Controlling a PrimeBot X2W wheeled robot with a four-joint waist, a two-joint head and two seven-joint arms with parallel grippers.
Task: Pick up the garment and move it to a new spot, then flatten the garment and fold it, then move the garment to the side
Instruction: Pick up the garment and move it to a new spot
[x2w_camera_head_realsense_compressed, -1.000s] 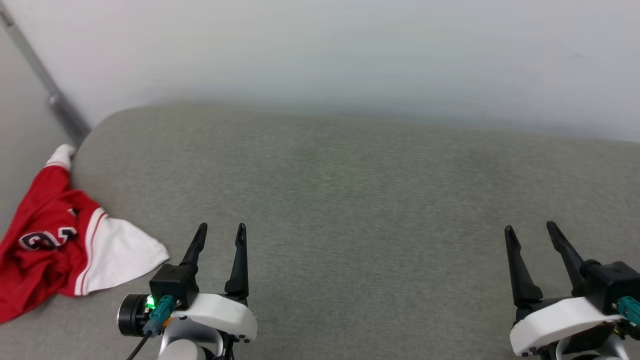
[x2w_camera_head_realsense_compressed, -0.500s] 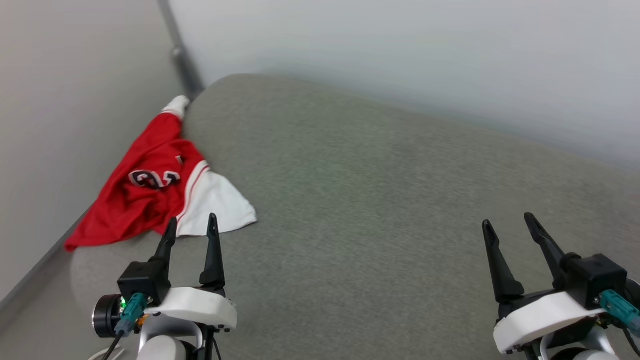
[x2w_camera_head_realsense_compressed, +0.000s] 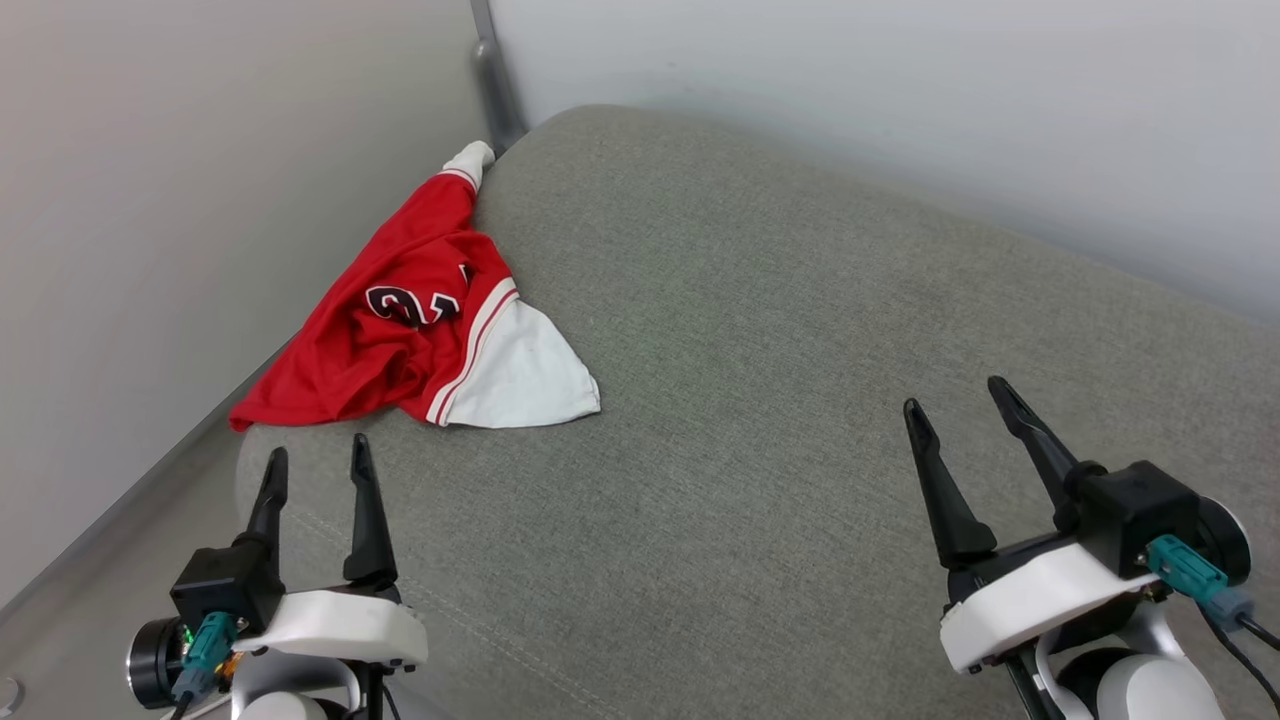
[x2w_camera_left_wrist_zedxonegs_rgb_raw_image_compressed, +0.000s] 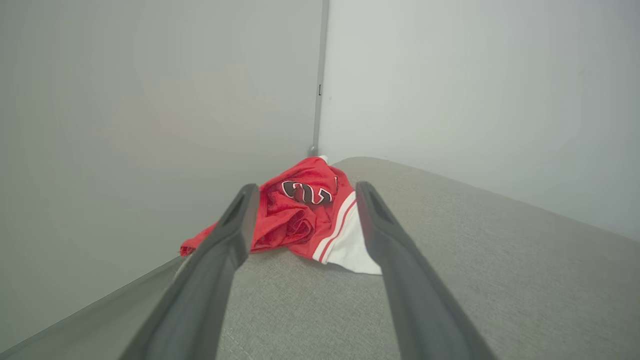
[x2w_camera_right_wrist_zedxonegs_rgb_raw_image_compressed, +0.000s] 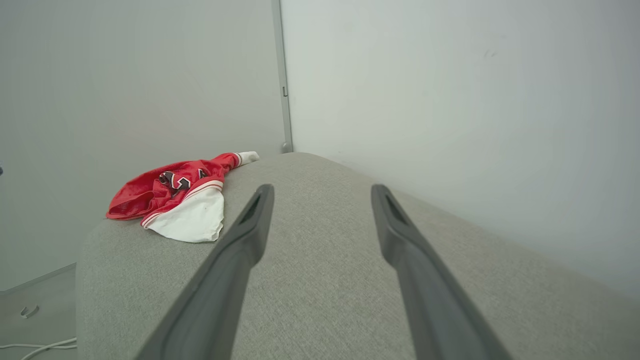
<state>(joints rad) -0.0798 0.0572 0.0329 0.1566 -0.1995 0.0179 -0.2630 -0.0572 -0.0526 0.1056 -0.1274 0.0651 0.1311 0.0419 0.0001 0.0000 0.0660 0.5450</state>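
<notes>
ahead of left pincer (x2w_camera_head_realsense_compressed: 316, 455), crumpled garment (x2w_camera_head_realsense_compressed: 420, 320)

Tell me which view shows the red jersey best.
Head view: the jersey lies crumpled at the cushion's edge, seen from above, unobstructed. Left wrist view: partly behind the left claw. Right wrist view: unobstructed but low-angle, off-centre.

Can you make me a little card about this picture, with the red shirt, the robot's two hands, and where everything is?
garment: red jersey with a white sleeve, crumpled, not folded
place: far left corner of the grey cushion, next to where the two walls meet
left gripper: fingers apart, holding nothing, pointing toward the garment but not touching it
right gripper: fingers apart, holding nothing, over bare cushion well to the garment's right
job so far: garment not yet picked up
</notes>
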